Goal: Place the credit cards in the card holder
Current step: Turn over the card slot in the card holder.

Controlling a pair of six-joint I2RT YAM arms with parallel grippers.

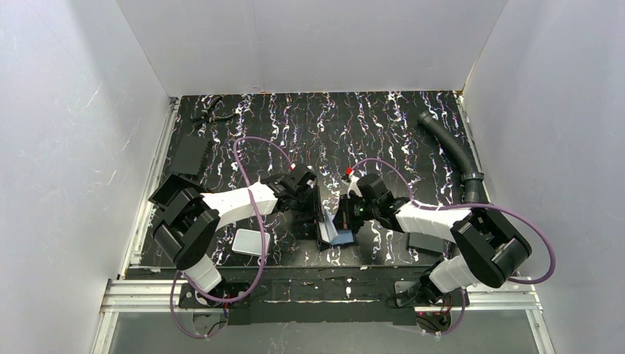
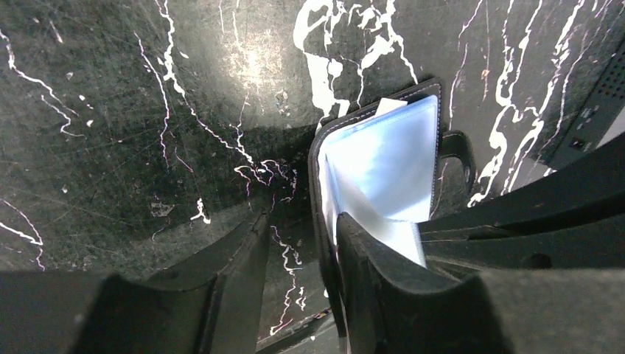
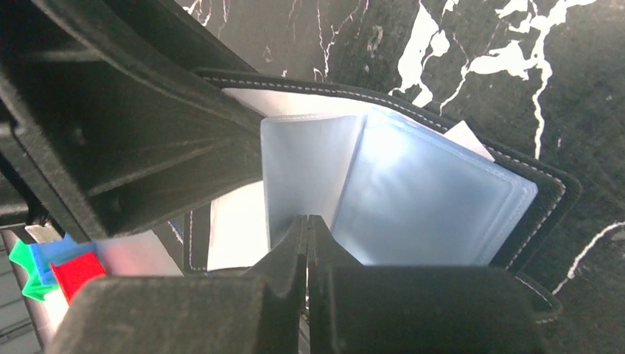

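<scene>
Your right gripper (image 3: 307,221) is pinched shut at the card holder's (image 3: 435,199) glossy bluish pockets; a pale credit card (image 3: 469,138) corner peeks out behind them. Your left gripper (image 2: 301,221) gapes beside its stitched black cover, on the marbled table (image 3: 354,37).

Matt stitched card holder (image 3: 547,193), glossy clear plastic pockets (image 3: 431,199), scuffed marbled table (image 2: 110,110)

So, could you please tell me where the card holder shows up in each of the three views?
Top external: the card holder lies just below the picture's centre, seen small.
Left wrist: the card holder is right of centre, open, with its bluish pockets showing.
Right wrist: the card holder runs from centre to right, open and large.
Shared landmark: the black table with white veins.
</scene>
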